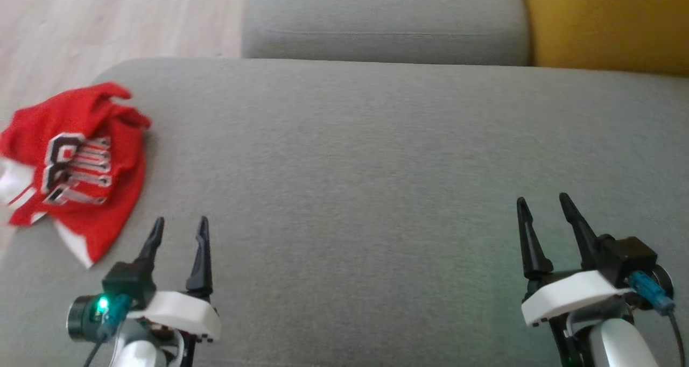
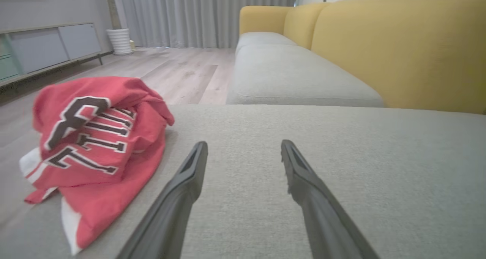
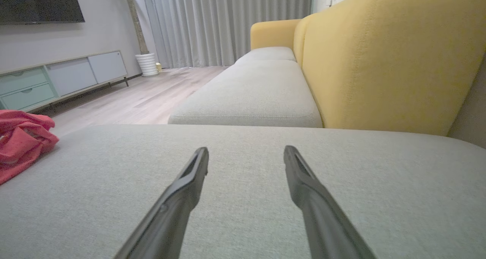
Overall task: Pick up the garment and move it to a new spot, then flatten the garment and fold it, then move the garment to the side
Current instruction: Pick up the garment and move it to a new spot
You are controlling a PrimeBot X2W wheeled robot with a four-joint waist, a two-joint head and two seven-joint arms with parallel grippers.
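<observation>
The garment (image 1: 75, 165) is a red jersey with white trim and dark lettering, lying crumpled at the left edge of the grey sofa cushion (image 1: 377, 168). The left wrist view has the garment (image 2: 95, 149) to the left of the fingers, and in the right wrist view the garment (image 3: 21, 143) sits at the far left. My left gripper (image 1: 180, 226) is open just to the right of it and nearer to me, holding nothing. My right gripper (image 1: 542, 203) is open far to the right over bare cushion, also holding nothing.
A second grey seat cushion (image 1: 382, 22) lies beyond the one in front of me, with the yellow sofa back (image 1: 608, 22) on the right. Wooden floor (image 1: 107, 22) runs off the left edge. A low cabinet (image 3: 57, 80) and a white pot (image 3: 146, 64) stand far off.
</observation>
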